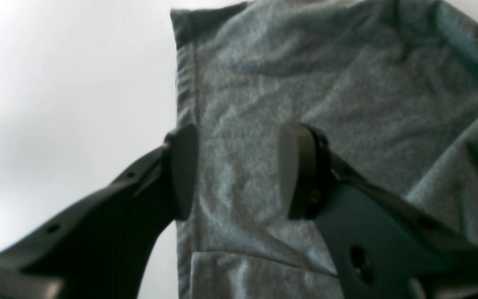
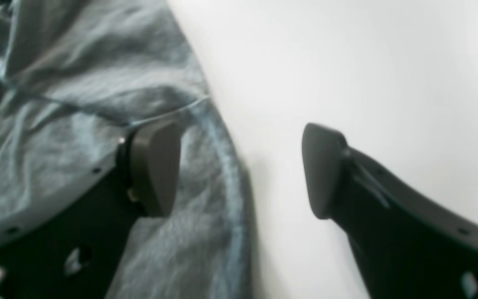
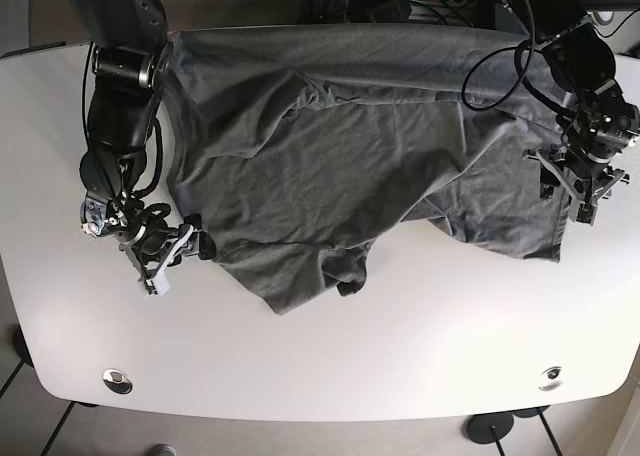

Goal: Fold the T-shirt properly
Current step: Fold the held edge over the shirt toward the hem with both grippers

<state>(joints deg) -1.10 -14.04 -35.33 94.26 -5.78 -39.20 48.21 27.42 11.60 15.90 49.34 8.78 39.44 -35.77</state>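
T-shirt (image 3: 340, 146) lies spread but rumpled across the surface's (image 3: 400, 356) far half. Left gripper (image 1: 237, 172) and right gripper (image 2: 239, 168) straddle opposite edges, jaws wide, holding nothing. Grasping step; next, close on fabric.

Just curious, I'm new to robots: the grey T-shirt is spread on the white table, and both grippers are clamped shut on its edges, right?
Not quite. Both wrist views show the left gripper and right gripper open at the T-shirt edges on the white table.

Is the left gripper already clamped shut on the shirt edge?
No. In the left wrist view the left gripper is open, its jaws spread either side of the T-shirt hem strip without pinching it.
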